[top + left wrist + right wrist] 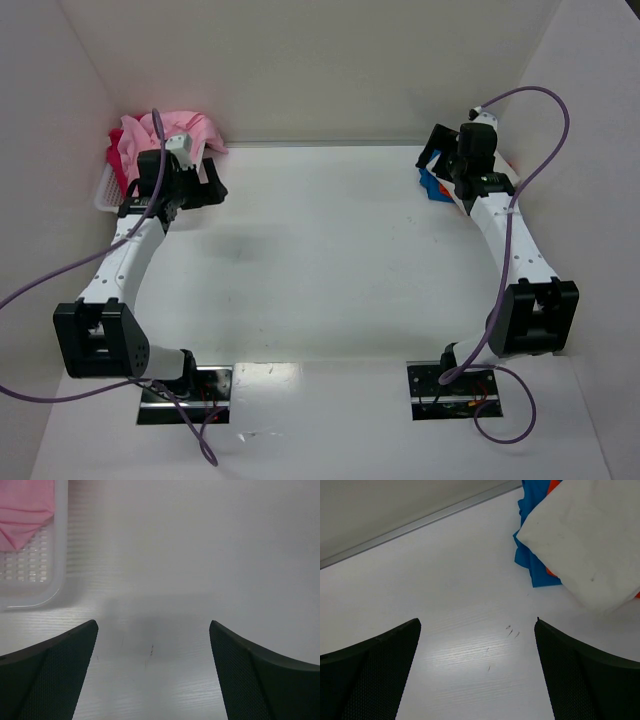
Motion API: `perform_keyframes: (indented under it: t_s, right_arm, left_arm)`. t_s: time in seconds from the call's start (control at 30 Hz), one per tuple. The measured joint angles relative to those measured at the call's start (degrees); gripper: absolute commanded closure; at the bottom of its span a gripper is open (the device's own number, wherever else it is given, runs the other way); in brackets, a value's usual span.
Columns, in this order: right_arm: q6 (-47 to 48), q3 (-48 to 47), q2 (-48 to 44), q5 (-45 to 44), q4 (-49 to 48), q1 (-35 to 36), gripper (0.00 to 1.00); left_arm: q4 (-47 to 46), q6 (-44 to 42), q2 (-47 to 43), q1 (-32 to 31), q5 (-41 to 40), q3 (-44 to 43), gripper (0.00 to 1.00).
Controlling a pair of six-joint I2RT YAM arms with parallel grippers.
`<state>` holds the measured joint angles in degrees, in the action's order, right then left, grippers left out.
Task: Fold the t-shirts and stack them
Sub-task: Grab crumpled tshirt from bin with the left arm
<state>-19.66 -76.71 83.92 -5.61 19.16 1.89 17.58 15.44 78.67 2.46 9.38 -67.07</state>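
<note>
Shirts soft, light, limp. Pink shirt [165, 135] heaped in basket [60, 545], far-left table [330, 250] corner; white shirt [585, 540] atop blue shirt [532, 565], far-right. Left gripper [153, 670], right gripper [477, 670] wide, empty. Likely pinch a pink fold edge.

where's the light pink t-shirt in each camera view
top external: the light pink t-shirt is heaped in the white lattice basket at the far left corner.
left wrist: the light pink t-shirt is in the upper left corner, lying over the lattice.
right wrist: not in it.
shared landmark: the white lattice basket rim, seen in the top and left wrist views.
</note>
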Motion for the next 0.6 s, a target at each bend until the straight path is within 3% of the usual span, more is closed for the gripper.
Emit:
perform_keyframes:
  t_s: [0.43,0.6]
  right_arm:
    - [-0.22,0.36,0.00,3.09,-0.31,0.00,0.00]
    - [-0.22,0.97,-0.22,4.23,-0.92,0.00,0.00]
  left_arm:
    - [0.73,0.00,0.16,0.00,-6.95,-3.88,0.00]
    - [2.92,-0.11,4.75,0.27,-14.50,-13.11,0.00]
